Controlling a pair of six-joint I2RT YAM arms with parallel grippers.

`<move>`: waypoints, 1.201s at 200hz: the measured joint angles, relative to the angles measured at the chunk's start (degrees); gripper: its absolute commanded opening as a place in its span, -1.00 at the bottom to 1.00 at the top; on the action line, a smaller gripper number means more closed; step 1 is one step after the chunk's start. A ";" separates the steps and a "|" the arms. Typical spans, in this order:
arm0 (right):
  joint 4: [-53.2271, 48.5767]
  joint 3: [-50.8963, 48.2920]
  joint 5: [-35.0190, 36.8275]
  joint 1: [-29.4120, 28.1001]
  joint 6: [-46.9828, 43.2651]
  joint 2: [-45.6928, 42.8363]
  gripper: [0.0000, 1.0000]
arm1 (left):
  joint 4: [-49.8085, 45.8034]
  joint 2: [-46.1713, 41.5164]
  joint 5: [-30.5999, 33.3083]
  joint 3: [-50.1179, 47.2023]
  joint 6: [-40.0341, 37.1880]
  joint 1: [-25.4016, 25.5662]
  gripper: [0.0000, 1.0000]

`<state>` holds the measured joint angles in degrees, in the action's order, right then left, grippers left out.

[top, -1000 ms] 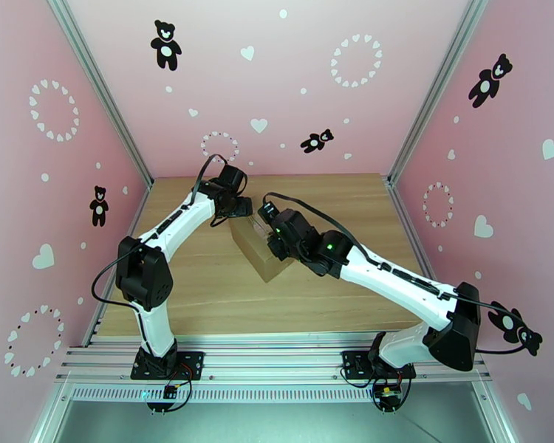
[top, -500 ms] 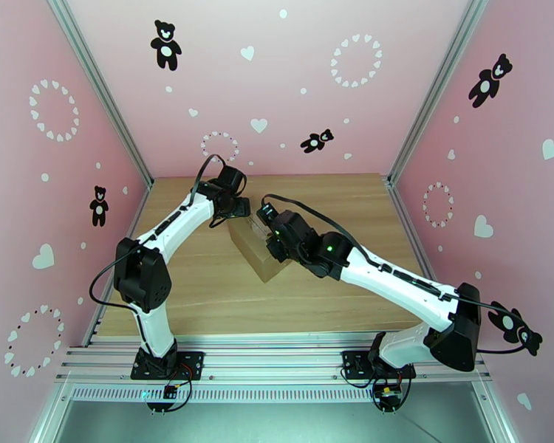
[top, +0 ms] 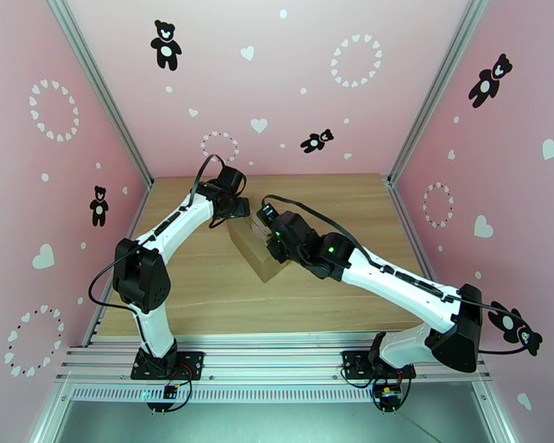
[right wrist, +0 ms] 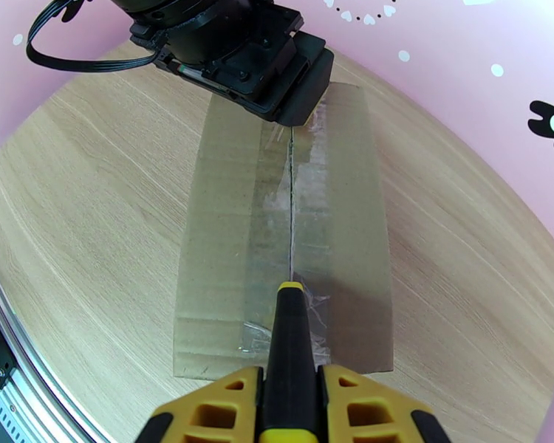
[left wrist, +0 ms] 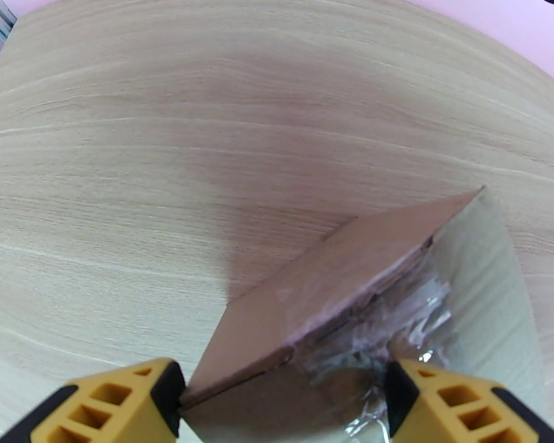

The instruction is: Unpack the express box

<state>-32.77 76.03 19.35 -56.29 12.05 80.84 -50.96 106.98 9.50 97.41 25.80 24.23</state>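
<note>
The express box [top: 258,249] sits mid-counter [top: 203,289]. The right tool [right wrist: 292,372] clenches a utility knife [right wrist: 290,337], tip at the box's taped seam. The left tool [left wrist: 284,382] straddles the box's far end, grip unclear. Pushed deep, the blade may gouge the contents; unbraced, the box may skid.

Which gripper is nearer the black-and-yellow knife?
Right. The right gripper is clamped on the knife, over the near end of the express box; the left gripper sits at its far end, apart from the knife.

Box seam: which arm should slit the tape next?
Right. The right fingers clamp the knife, its tip at the box's taped seam. The left fingers sit spread at the far end.
</note>
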 measured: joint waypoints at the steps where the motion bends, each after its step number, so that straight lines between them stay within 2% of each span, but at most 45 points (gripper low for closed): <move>1: 0.00 0.00 -0.02 0.00 0.00 -0.02 -1.00 | 0.00 0.00 0.00 -0.02 0.00 0.00 0.54; 240: 0.61 -1.73 0.66 -0.76 1.05 -1.14 -1.00 | 0.48 -0.94 0.42 -1.11 1.49 -0.02 0.54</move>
<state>-32.16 74.30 20.01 -57.06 13.10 79.70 -50.48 106.04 9.91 96.29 27.29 24.21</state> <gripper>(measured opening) 0.202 0.770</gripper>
